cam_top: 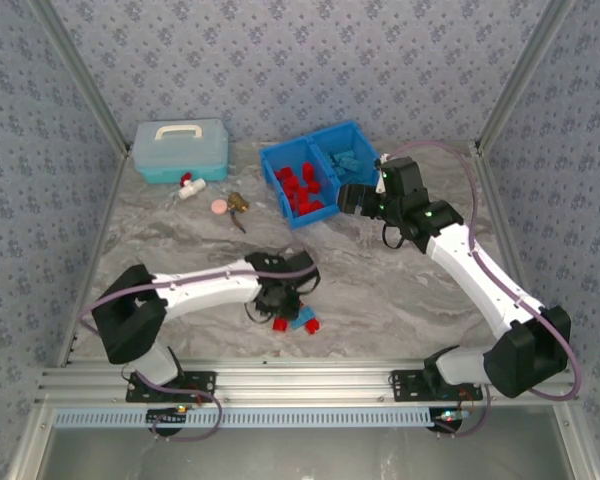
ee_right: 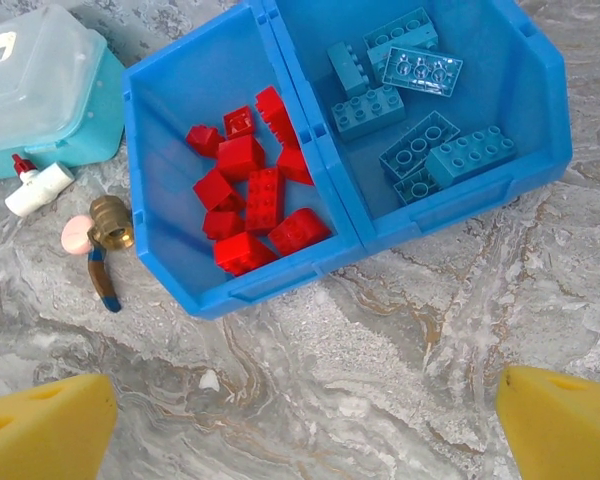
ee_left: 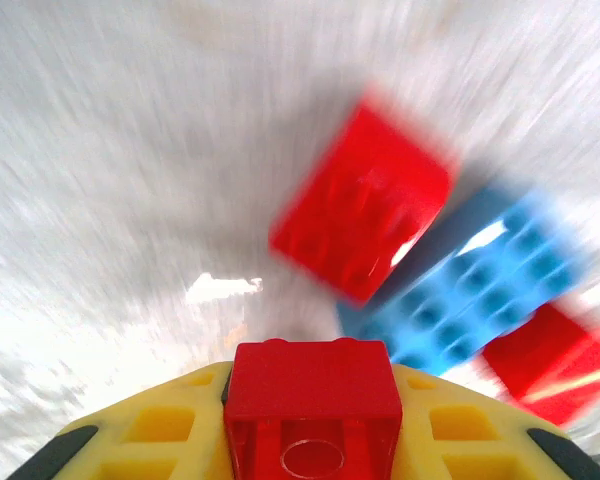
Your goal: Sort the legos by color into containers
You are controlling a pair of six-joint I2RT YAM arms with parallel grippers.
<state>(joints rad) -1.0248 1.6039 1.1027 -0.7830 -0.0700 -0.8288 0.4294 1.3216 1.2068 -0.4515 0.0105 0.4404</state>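
Red lego (ee_left: pixel 313 392) between left hand (ee_left: pixel 313 440) pads

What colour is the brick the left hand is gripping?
Red. The brick shows best in the left wrist view.

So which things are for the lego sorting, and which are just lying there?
For the job: blue bin; red legos inside; blue legos inside; loose legos; held red lego.
Just lying about: teal case; pink disc; brass fitting; white pipe piece.
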